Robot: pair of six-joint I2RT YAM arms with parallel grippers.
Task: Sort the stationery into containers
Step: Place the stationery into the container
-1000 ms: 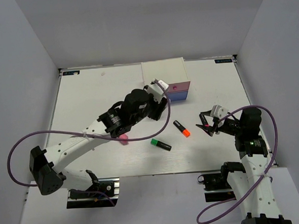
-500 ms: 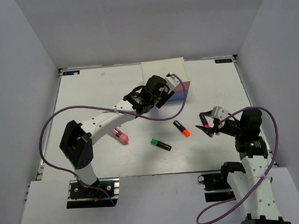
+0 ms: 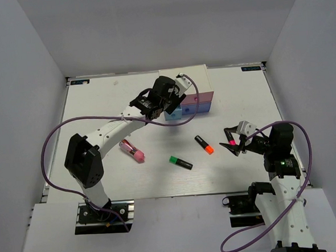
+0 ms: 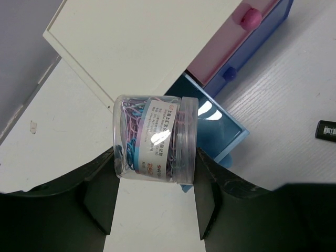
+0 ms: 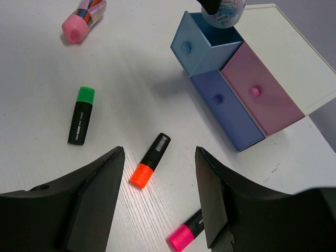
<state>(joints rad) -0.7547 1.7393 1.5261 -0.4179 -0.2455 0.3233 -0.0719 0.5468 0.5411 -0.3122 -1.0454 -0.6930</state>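
Observation:
My left gripper is shut on a small clear round jar of coloured paper clips and holds it over the pulled-out light blue drawer of the white box. The pink drawer and the periwinkle drawer are closed. On the table lie the green highlighter, the orange highlighter, the pink-red highlighter and the stubby pink cylinder. My right gripper is open and empty, above the orange and pink-red highlighters.
Grey walls close in the white table on three sides. The left arm's purple cable loops over the table's left half. The green highlighter and the pink cylinder lie left of the box in the right wrist view.
The left arm has swung from the middle of the table to the box's left front, carrying the jar over the light blue drawer. The right arm has barely moved.

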